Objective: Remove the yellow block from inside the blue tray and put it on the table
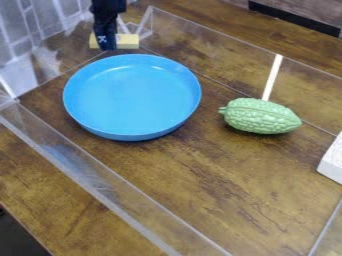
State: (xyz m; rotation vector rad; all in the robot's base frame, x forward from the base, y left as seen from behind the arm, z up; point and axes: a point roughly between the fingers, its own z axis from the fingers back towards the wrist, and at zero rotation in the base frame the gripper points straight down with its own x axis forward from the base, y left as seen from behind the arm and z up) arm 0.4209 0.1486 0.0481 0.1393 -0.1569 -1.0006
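Up at eleven o'clock, beyond the blue tray point(132, 96), the gripper point(103, 41) pinches the yellow block point(123, 41), fingers clamped tight on the small flat slab, low over the table point(201, 190), outside the rim.

A bumpy green bitter gourd point(261, 116) lies on its side at the right — a thin pale stick point(271, 77) stands upright just behind it, a white object point(331, 158) is cut off by the right edge, and clear acrylic walls point(80, 160) enclose the area.
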